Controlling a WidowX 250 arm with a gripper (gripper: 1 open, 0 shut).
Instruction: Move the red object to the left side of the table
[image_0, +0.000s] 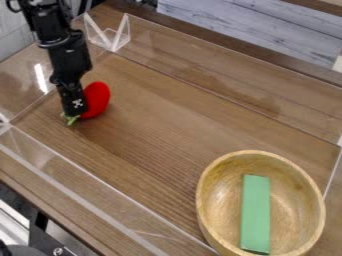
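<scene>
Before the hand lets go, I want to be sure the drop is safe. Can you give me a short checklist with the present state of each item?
1. Hand shut on the red object: ok.
2. Red object over the left part of the table: ok.
3. Red object resting on the tabletop: cannot tell; its green stub looks very near the wood.
4. Clear of the acrylic wall nearby: ok, a gap shows.
5. Far from the wooden bowl holding the green block: ok.
</scene>
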